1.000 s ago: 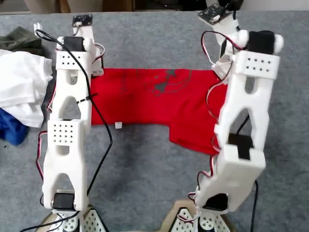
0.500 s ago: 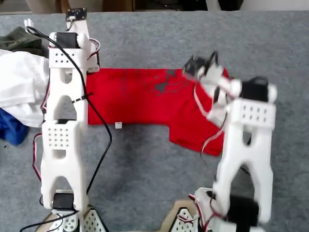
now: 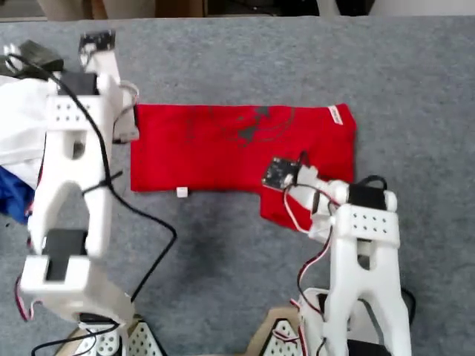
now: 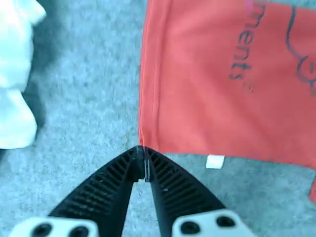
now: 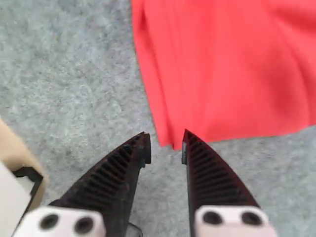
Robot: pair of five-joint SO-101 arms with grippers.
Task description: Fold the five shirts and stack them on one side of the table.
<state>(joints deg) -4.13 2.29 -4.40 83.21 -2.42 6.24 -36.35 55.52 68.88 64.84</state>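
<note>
Red shirt [image 3: 223,148] flat | right gripper [image 5: 165,144] pulled back to near hem

Setting: a robotics test station, not a household. Indicators: the bench [image 3: 415,74] carries grey felt-like matting. The left arm [image 3: 70,185] and right arm [image 3: 364,252] are white plastic frames with exposed servo wiring [image 3: 173,236], standing on a tan base board [image 3: 256,337] at the near edge

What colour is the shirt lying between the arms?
The shirt is red; high view shows it best.
</note>
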